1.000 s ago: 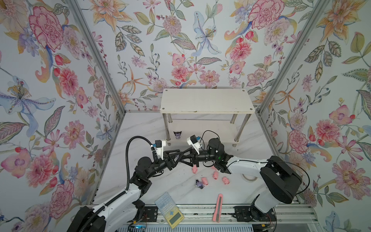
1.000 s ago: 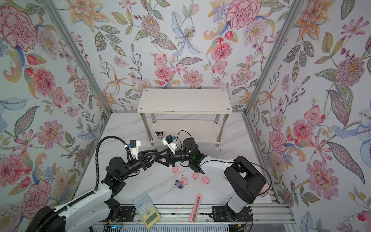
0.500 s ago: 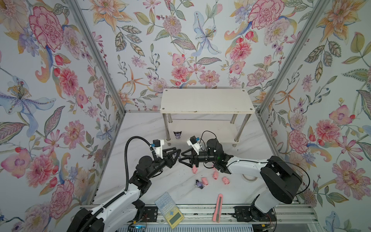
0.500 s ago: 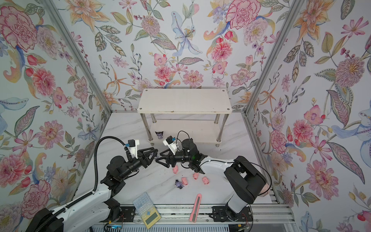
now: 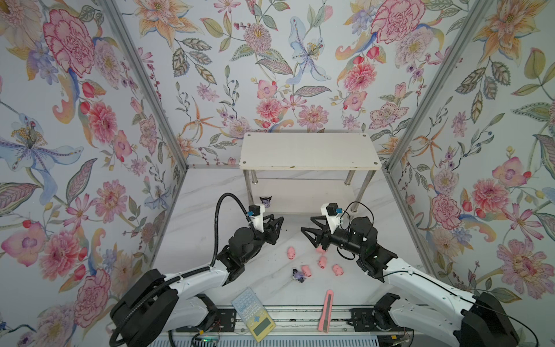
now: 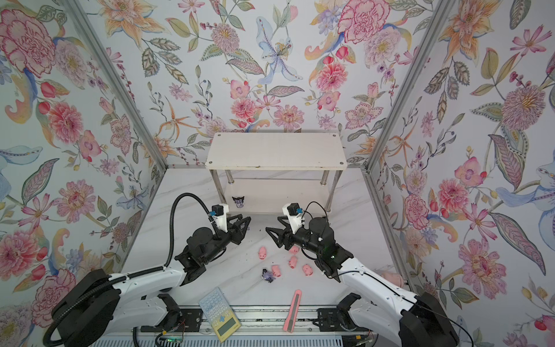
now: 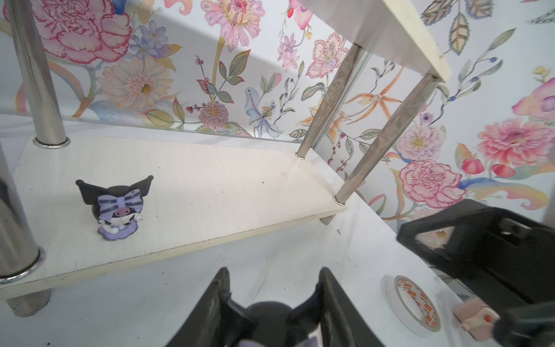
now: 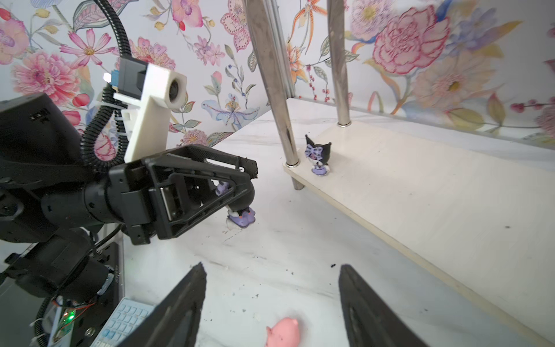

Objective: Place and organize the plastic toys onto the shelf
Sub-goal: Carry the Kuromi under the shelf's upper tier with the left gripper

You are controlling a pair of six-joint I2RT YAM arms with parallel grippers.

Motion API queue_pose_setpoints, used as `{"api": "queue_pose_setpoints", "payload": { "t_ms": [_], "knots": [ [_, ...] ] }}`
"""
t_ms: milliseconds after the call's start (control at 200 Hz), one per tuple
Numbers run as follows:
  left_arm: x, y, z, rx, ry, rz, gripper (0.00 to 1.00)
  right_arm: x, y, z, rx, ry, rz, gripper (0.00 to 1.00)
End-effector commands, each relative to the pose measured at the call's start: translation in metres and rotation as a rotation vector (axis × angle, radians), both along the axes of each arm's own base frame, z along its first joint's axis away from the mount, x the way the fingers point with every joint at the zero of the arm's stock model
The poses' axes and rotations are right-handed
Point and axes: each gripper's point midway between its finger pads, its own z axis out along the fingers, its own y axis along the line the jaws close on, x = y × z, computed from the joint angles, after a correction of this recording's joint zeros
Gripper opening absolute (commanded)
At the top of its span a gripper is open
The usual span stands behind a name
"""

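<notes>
Both claws have pulled apart since a moment ago, when they met tip to tip in the middle. Now my left claw (image 5: pixel 280 220) pinches a black-and-purple toy (image 8: pixel 240 217) between its fingers, and the toy's feet hang down below them. My right claw (image 5: pixel 306 224) is spread wide and holds nothing.

In both top views the shelf (image 5: pixel 309 150) lies at 12 o'clock from the left claw, and my left arm is the nearer one. The shelf's long side runs from 9 to 3 o'clock. Its lower board (image 7: pixel 195 180) starts just past the claw tips. One twin toy (image 5: pixel 266 200) stands on it, at about 11 o'clock from the claw, beside a shiny leg (image 5: pixel 248 189). I think the bare board at 12 to 1 o'clock is the spot to aim for, so I miss the leg and the twin toy.

On the table (image 5: pixel 210 240) the pink pigs (image 5: pixel 291 253) wait at 5 o'clock from the left claw, one partly under my right arm. A third dark toy (image 5: pixel 298 275) lies beside a pig. The calculator (image 5: pixel 253 314) and pink knife (image 5: pixel 325 311) sit at the front edge, out of the way. A tape roll (image 7: pixel 413 303) lies on the table too.
</notes>
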Motion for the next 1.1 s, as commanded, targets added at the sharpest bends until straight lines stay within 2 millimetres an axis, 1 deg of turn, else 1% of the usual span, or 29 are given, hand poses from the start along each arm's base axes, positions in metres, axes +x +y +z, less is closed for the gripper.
{"api": "queue_pose_setpoints", "payload": {
  "t_ms": [0, 120, 135, 145, 180, 320, 360, 475, 490, 666, 841, 996, 1096],
  "knots": [
    [0.025, -0.004, 0.031, -0.029, -0.137, 0.107, 0.04, 0.005, -0.024, -0.014, -0.060, 0.000, -0.087, 0.73],
    [0.043, -0.028, 0.026, 0.013, -0.161, 0.107, 0.03, 0.002, -0.032, -0.020, -0.079, 0.007, -0.096, 0.74],
    [0.044, -0.030, 0.029, 0.011, -0.168, 0.108, 0.04, 0.002, -0.033, -0.021, -0.080, 0.009, -0.095, 0.74],
    [0.047, -0.033, 0.021, 0.028, -0.156, 0.109, 0.04, 0.002, -0.033, -0.022, -0.082, 0.011, -0.094, 0.74],
    [0.052, -0.038, 0.015, 0.050, -0.155, 0.115, 0.03, 0.002, -0.035, -0.025, -0.088, 0.017, -0.095, 0.74],
    [0.070, -0.054, 0.012, 0.093, -0.179, 0.130, 0.04, 0.002, -0.038, -0.035, -0.089, 0.022, -0.097, 0.74],
    [0.075, -0.058, 0.008, 0.103, -0.176, 0.134, 0.04, 0.003, -0.040, -0.038, -0.090, 0.026, -0.100, 0.74],
    [0.088, -0.072, -0.004, 0.124, -0.166, 0.127, 0.04, 0.006, -0.044, -0.039, -0.086, 0.027, -0.101, 0.74],
    [0.089, -0.074, -0.009, 0.131, -0.159, 0.124, 0.04, 0.007, -0.045, -0.039, -0.086, 0.028, -0.103, 0.75],
    [0.107, -0.088, -0.024, 0.155, -0.155, 0.140, 0.04, 0.007, -0.051, -0.035, -0.060, 0.022, -0.112, 0.75],
    [0.121, -0.105, -0.030, 0.149, -0.151, 0.131, 0.04, 0.007, -0.057, -0.035, -0.050, 0.021, -0.132, 0.75],
    [0.130, -0.105, -0.036, 0.135, -0.145, 0.170, 0.04, 0.007, -0.060, -0.034, -0.042, 0.020, -0.139, 0.76],
    [0.135, -0.108, -0.038, 0.127, -0.145, 0.180, 0.05, 0.008, -0.060, -0.035, -0.038, 0.025, -0.138, 0.76]
  ]
}}
